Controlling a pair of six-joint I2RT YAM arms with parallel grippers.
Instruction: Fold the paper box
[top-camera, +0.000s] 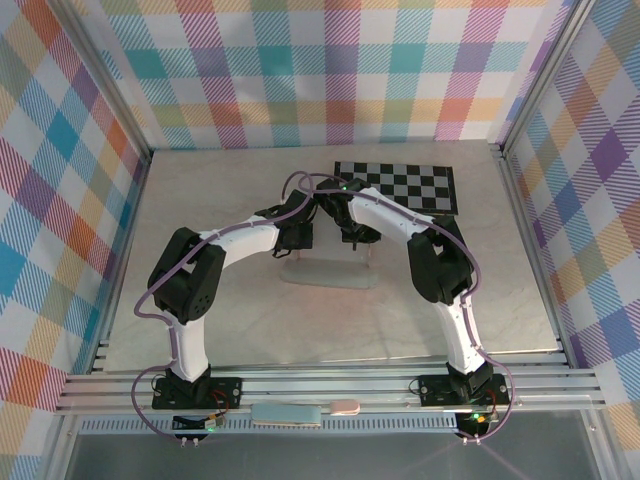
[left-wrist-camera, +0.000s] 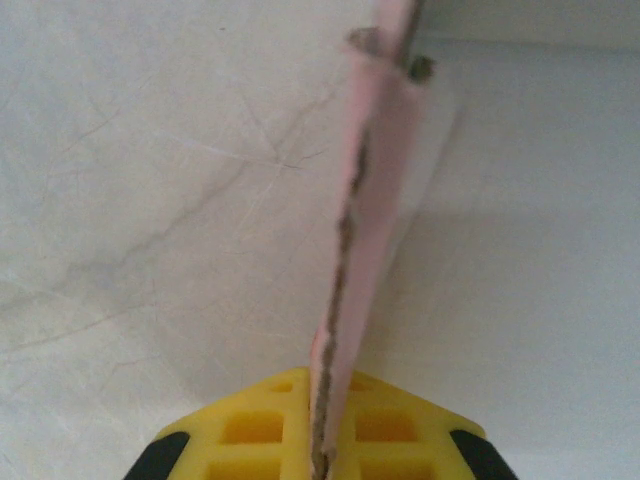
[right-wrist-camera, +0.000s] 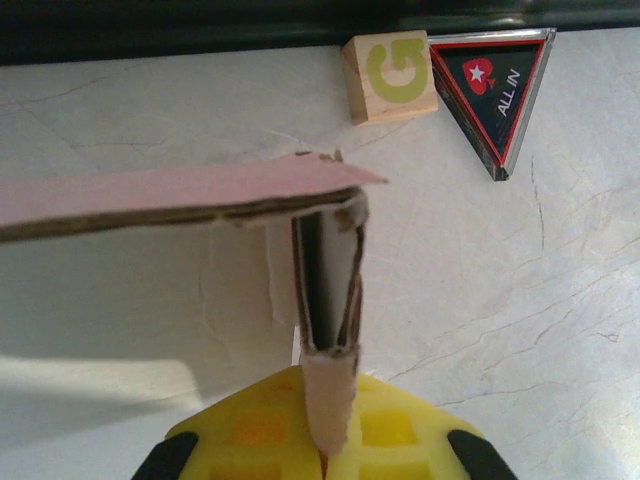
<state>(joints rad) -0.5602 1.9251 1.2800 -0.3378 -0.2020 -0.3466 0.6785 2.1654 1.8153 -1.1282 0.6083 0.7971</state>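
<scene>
The paper box (top-camera: 322, 272) is pale pink thin cardboard, lying low on the table between the two arms in the top view. My left gripper (top-camera: 297, 235) comes in from the left and my right gripper (top-camera: 355, 238) from the right, both above its far edge. In the left wrist view a pink wall (left-wrist-camera: 370, 200) stands edge-on, and my left gripper (left-wrist-camera: 320, 455) is shut on its lower end between yellow fingers (left-wrist-camera: 250, 430). In the right wrist view my right gripper (right-wrist-camera: 325, 450) is shut on a folded upright flap (right-wrist-camera: 330, 390), under a flat pink panel (right-wrist-camera: 180, 190) with a torn corner.
A black-and-grey checkerboard (top-camera: 396, 185) lies at the back right of the table. Beyond the box, the right wrist view has a wooden block with a green G (right-wrist-camera: 390, 75) and a black triangular "ALL IN" card (right-wrist-camera: 490, 85). Chequered walls close in the table.
</scene>
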